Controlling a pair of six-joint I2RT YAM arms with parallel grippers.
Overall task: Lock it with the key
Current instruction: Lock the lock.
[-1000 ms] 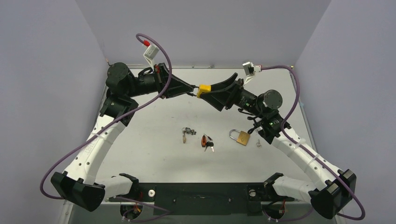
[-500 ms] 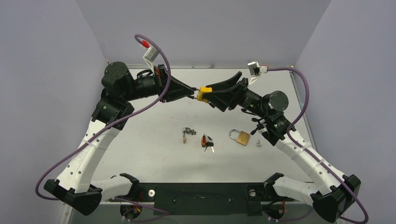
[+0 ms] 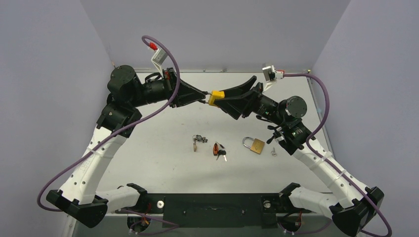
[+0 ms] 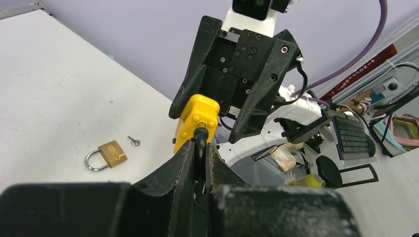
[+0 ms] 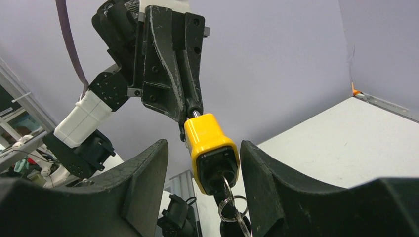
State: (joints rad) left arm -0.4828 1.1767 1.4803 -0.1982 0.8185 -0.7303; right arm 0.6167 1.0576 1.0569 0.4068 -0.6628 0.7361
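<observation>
- Padlock, yellow, hangs in the air at 12 o'clock over your table, with a key ring under it.
- Your left gripper is clenched on its shackle.
- Your right gripper straddles its body, unclenched.

Raised padlock over far half of table, left gripper on its left, right gripper on its right. Nearer, left to right: small lock, key bunch, second padlock, loose key.
</observation>
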